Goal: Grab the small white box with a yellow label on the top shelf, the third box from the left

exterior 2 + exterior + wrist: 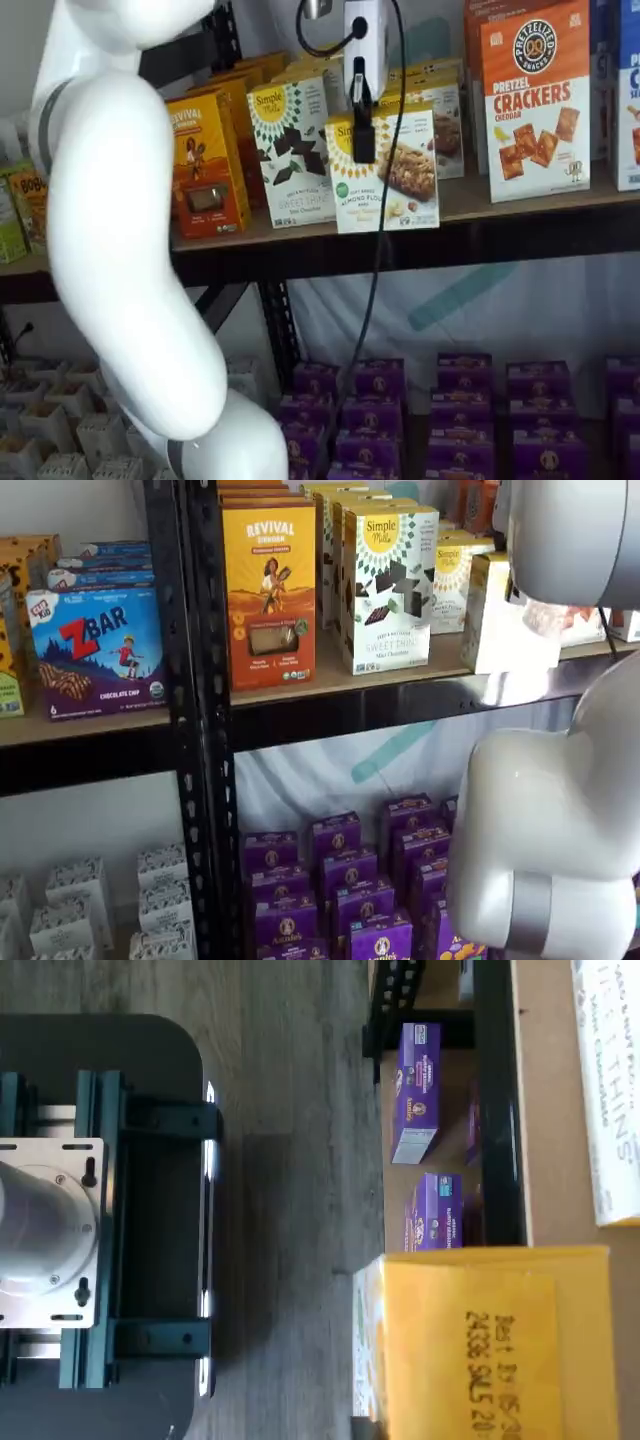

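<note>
The small white box [395, 175] stands at the front edge of the top shelf [500, 205], with a yellow patch near its top and a snack bar pictured on it. It also shows in a shelf view [500, 630], partly behind my arm. In the wrist view its yellow top [490, 1345] carries a printed date. My gripper [362, 150] hangs from above with a finger in front of the box's upper left part. Only a single black finger shape shows. It holds the box.
A taller white carton with chocolate squares [292, 150] stands just left of the box, and an orange Revival carton [270, 590] beyond it. A crackers carton [535, 100] is to the right. Purple boxes [460, 420] fill the lower shelf. My white arm [120, 220] crosses the left.
</note>
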`<control>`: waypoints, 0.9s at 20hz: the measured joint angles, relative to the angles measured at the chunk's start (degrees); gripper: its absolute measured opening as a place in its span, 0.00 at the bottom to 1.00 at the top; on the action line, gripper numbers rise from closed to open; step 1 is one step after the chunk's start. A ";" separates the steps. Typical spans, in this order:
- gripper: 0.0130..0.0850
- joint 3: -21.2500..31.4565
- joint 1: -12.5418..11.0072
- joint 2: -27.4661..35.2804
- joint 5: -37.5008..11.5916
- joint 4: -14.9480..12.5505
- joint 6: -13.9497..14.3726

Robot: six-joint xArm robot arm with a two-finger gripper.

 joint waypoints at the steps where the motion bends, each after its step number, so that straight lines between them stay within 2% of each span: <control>1: 0.28 0.30 -0.11 -0.45 0.18 0.02 -0.07; 9: 0.28 1.70 -1.18 -3.50 2.72 0.20 -0.82; 18: 0.28 6.95 -1.89 -9.72 4.45 -0.09 -1.47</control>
